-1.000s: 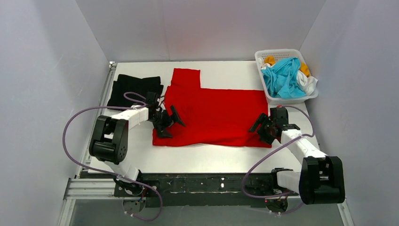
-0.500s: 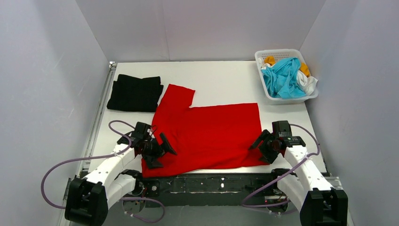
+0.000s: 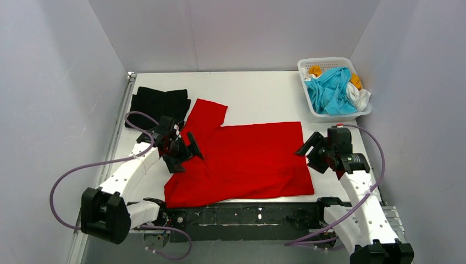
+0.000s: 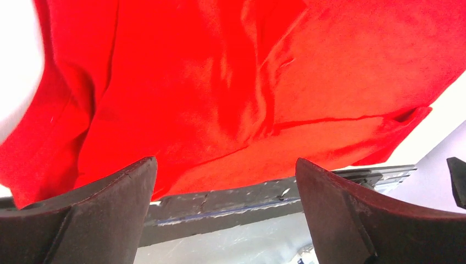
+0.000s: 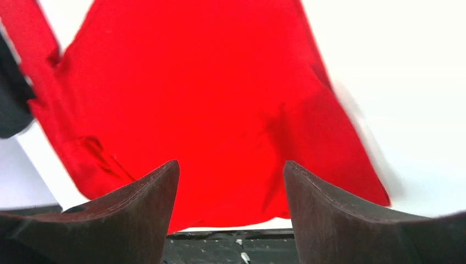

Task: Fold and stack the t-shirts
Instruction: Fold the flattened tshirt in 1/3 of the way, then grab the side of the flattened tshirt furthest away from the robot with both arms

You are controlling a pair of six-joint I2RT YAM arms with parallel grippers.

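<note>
The red t-shirt [image 3: 242,159] lies spread flat on the white table, its near hem at the front edge and one sleeve pointing to the back left. It fills the left wrist view [image 4: 231,82] and the right wrist view [image 5: 209,99]. A folded black t-shirt [image 3: 156,104] lies at the back left. My left gripper [image 3: 182,155] is open and empty, above the red shirt's left side. My right gripper [image 3: 312,155] is open and empty, above the shirt's right edge. Cyan, white and orange-yellow shirts [image 3: 329,88] are heaped in the basket.
The white lattice basket [image 3: 334,116] stands at the back right corner. The table's dark front rail [image 3: 247,214] runs along the near edge, just below the red shirt's hem. White walls close in the table on three sides.
Both grippers have lifted away from the red shirt. The shirt shifted nearer and now lies still.
</note>
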